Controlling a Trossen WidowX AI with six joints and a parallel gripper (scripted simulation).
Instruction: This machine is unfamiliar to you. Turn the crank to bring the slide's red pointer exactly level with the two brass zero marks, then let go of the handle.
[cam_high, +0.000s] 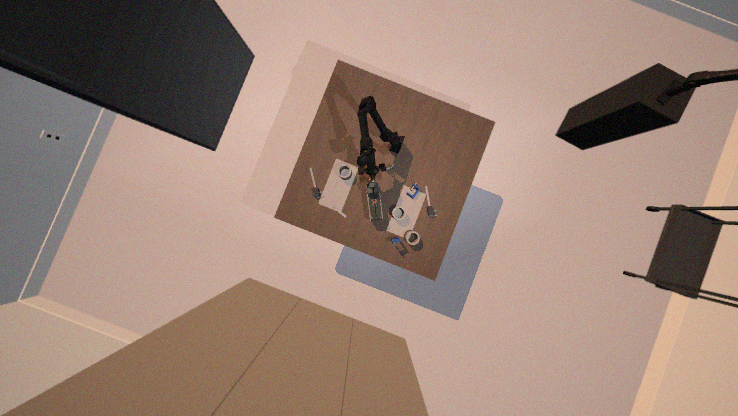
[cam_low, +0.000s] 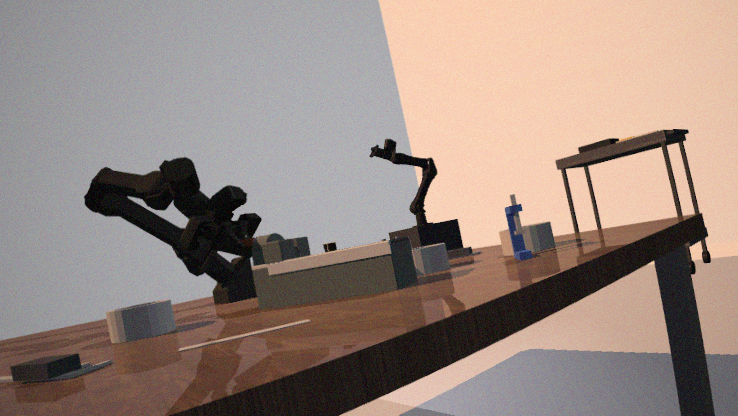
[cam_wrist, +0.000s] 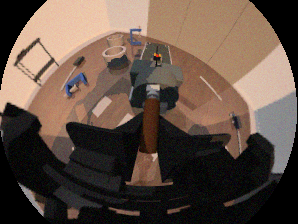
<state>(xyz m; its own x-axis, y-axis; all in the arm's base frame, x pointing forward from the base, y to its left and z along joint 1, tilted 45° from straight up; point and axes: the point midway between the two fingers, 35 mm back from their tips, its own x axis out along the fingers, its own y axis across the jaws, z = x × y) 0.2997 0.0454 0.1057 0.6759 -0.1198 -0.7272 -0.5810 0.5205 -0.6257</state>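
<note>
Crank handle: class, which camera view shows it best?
The wrist view: the brown handle appears almost lengthwise there, between the tool's fingers. The exterior view gives only an orange-brown sliver beside the dark fingers; from the top I cannot make it out.

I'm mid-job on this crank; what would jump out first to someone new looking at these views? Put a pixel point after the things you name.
Probably the brown handle (cam_wrist: 150, 125), clamped between the fingers of the black gripper (cam_wrist: 149, 115) in the wrist view's centre. Just beyond it sits the grey-green machine (cam_wrist: 157, 75) (cam_low: 330, 281), with a small orange-red spot (cam_wrist: 157, 57) (cam_high: 374, 202) on its long bed. After that, the bright blue clamp (cam_wrist: 73, 82) (cam_high: 414, 185) stands out against the brown table (cam_wrist: 47, 107) (cam_high: 454, 134).
</note>
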